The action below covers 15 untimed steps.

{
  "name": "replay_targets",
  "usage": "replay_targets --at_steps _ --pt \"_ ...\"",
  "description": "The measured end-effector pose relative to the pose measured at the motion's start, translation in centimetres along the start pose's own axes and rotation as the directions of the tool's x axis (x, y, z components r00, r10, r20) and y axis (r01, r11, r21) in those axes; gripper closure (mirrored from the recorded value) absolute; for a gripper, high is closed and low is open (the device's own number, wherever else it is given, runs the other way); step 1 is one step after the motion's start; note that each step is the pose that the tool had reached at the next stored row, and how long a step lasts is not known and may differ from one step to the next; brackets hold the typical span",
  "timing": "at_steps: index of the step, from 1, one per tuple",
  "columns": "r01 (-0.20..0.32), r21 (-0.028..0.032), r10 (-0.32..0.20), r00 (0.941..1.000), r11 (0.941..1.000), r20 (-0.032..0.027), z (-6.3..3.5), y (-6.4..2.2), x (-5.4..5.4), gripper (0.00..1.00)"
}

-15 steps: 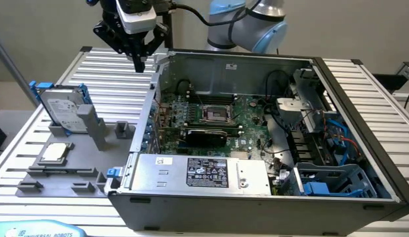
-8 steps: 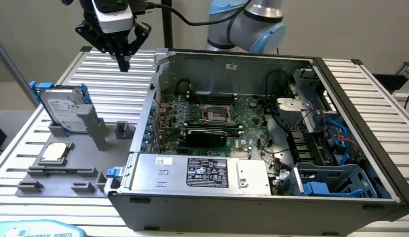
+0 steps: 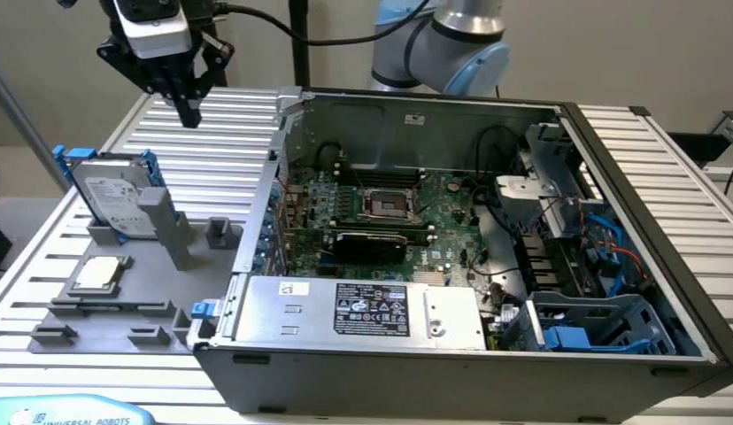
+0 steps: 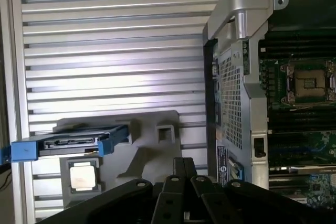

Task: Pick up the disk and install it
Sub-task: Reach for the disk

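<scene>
Pointing downward near disk (image 3: 112,197), fingers (image 3: 189,108) closed

The disk (image 3: 116,199) is silver-grey with a white printed label, framed in a blue carrier (image 3: 63,164). The chip (image 3: 97,273) is silvery, on a plain grey holder (image 3: 107,323). The table (image 3: 225,133) is pale silver, ribbed in parallel slats. The gripper (image 3: 189,113) is black under a white body. The case (image 3: 461,390) is dark grey; its board (image 3: 450,199) is green, its box (image 3: 272,314) silver with a black label, its bay (image 3: 603,319) and cables (image 3: 609,232) blue. The arm (image 3: 461,40) is silver with light-blue caps.
</scene>
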<state>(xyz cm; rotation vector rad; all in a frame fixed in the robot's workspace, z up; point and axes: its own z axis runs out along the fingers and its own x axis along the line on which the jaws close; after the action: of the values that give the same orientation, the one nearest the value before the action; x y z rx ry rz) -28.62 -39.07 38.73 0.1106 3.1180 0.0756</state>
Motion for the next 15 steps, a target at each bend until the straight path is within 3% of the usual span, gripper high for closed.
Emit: replay_targets --at_steps 15 --pt "0.000 0.0000 0.000 1.0000 1.0000 0.0000 0.07 -0.42 6.8 0.89"
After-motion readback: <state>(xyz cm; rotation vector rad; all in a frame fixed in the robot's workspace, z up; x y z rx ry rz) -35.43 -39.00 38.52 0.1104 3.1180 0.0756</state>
